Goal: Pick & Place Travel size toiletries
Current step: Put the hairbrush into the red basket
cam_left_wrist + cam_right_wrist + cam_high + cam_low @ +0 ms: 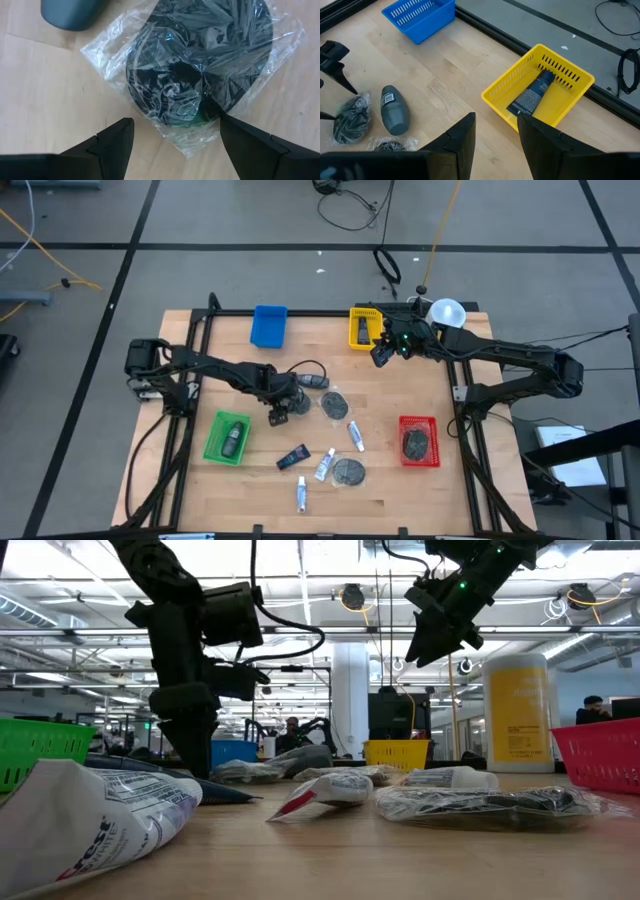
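Note:
My left gripper is open and low over the table, its fingers on either side of the near edge of a dark round disc in clear wrap; in the high view it is left of centre. A dark grey bottle lies just beyond the disc. My right gripper is open and empty, raised near the yellow tray, which holds a dark blue tube. More discs, white tubes and a black tube lie flat on the table.
A blue tray stands at the far edge. A green tray holds a dark bottle, and a red tray holds a disc. The big yellow bottle with a white cap stands right of the yellow tray. Black frame rails run along both table sides.

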`<state>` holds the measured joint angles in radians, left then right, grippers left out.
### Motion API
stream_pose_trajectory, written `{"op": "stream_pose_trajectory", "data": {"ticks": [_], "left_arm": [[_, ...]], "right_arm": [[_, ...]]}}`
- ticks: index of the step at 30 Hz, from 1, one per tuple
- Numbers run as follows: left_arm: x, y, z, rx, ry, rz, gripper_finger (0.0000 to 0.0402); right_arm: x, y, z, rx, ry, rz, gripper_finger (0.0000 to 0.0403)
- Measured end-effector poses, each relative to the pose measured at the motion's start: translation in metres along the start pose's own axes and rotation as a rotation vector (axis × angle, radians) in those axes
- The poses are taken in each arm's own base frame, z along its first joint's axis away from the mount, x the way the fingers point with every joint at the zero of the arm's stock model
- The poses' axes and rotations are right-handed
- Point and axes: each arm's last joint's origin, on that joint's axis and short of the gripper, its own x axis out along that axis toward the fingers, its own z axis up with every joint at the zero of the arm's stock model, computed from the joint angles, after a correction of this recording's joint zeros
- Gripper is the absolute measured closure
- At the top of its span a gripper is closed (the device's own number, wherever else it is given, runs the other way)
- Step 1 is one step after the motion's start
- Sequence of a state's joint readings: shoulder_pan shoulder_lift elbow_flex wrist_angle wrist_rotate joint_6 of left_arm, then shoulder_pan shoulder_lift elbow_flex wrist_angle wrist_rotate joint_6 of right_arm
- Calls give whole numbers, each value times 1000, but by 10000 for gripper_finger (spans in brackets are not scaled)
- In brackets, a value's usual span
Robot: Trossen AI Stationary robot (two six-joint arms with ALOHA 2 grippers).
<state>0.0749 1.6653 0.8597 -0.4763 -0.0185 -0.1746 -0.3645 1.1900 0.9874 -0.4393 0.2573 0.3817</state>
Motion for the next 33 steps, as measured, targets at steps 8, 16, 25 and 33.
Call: {"op": "stream_pose_trajectory", "data": {"ticks": [8, 16, 25, 33], "left_arm": [[4, 5, -1, -11, 29, -7, 126], [5, 6, -2, -25, 43, -16, 224], [5, 5, -1, -3, 38, -43, 370], [4, -2, -1, -48, 32, -96, 398]], "right_arm": [[0, 0, 0, 2, 4, -1, 264], [-1, 4, -3, 4, 19, 8, 264], [-2, 6, -4, 6, 19, 15, 264], [-6, 19, -9, -34, 25, 62, 264]]}}
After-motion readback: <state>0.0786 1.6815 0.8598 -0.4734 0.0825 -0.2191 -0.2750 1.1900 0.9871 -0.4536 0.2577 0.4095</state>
